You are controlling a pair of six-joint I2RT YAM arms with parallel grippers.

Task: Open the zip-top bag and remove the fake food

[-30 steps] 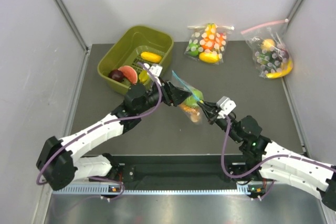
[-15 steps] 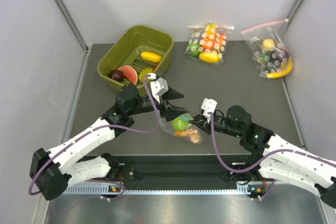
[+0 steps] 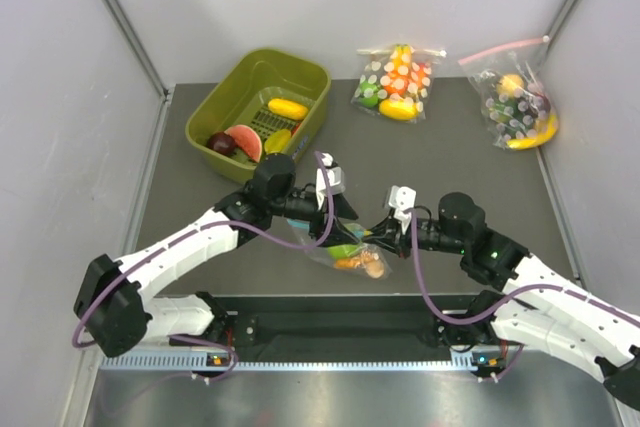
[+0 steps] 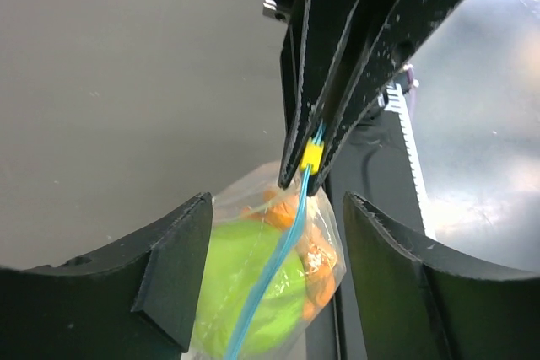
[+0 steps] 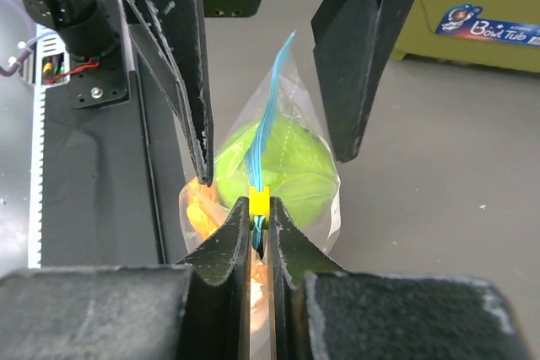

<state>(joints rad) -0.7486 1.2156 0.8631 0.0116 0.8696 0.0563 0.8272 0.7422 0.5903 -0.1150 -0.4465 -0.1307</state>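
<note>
The zip-top bag (image 3: 345,252) hangs over the table's near middle, with a round green fruit (image 3: 343,249) and orange carrot-like pieces (image 3: 366,265) inside. My right gripper (image 3: 378,234) is shut on the yellow slider (image 5: 259,201) of the light-blue zip strip (image 5: 272,107). My left gripper (image 3: 345,219) is open, its fingers (image 4: 173,271) standing either side of the bag without touching it. In the left wrist view the bag (image 4: 270,284) hangs below the right gripper (image 4: 305,176). In the right wrist view the left gripper (image 5: 272,162) straddles the green fruit (image 5: 278,166).
An olive tub (image 3: 300,82) with yellow, red and purple toys stands at the back left. Two white-dotted bags (image 3: 395,82) (image 3: 520,107) lie at the back right. The black base rail (image 3: 340,327) runs along the near edge, just below the bag.
Both grippers and the bag have moved down and toward the near edge. The left wrist has turned and its open fingers now straddle the bag. The right gripper stays shut on the slider.
</note>
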